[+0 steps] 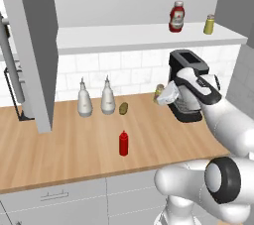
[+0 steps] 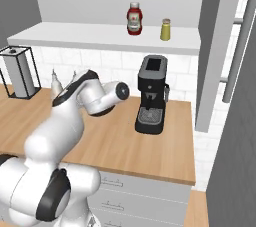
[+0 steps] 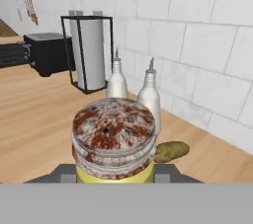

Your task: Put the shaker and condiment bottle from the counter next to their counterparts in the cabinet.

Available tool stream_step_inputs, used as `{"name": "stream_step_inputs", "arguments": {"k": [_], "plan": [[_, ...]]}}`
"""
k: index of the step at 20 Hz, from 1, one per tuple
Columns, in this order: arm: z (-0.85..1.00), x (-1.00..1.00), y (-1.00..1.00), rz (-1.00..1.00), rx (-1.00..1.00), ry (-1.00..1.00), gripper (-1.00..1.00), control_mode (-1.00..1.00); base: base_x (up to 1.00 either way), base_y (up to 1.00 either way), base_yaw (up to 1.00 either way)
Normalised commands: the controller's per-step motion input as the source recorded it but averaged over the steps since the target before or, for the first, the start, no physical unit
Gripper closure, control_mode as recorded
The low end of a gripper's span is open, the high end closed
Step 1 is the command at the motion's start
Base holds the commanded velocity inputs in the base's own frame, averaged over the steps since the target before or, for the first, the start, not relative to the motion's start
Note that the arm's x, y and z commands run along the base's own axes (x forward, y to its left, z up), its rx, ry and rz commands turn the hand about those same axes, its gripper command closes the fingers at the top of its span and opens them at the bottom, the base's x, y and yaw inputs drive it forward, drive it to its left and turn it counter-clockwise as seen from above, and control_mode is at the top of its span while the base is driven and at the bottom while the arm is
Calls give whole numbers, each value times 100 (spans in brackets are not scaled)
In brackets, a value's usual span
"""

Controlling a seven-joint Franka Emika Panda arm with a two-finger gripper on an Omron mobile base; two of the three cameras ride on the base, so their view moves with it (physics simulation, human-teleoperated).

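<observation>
Olive-yellow and capped in mottled grey, the shaker (image 3: 113,141) sits clamped in the gripper (image 3: 114,174), lifted off the counter (image 1: 64,144) near the coffee machine (image 1: 186,87). This looks like the carrying step — next it must rise to the cabinet (image 1: 149,35) shelf, beside its twin (image 1: 209,24). The condiment bottle (image 1: 123,143) waits on the wood.

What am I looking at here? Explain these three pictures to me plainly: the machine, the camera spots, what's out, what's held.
It is a white robot arm in a simulated kitchen. Two pictures come from cameras behind it, left and right; the third looks along its hand. The gripper is shut on the shaker, lifted above the counter. On the counter stand the condiment bottle, two grey-white spouted bottles, a potato and a coffee machine. In the cabinet above wait a labelled red bottle and a twin shaker.
</observation>
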Motion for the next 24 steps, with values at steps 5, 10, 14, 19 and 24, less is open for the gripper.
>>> {"name": "stream_step_inputs", "arguments": {"k": [5,10,14,19,24], "plan": [[78,0,-1,-33,6,0,100,-100,0,0,0],[79,-3,-3,-33,9,0,100,-100,0,0,0],[58,-40,-10,-31,10,-3,100,-100,0,0,0],[69,-40,-21,-32,12,-7,100,-100,0,0,0],[73,-22,-23,-24,10,-5,100,-100,0,0,0]]}}
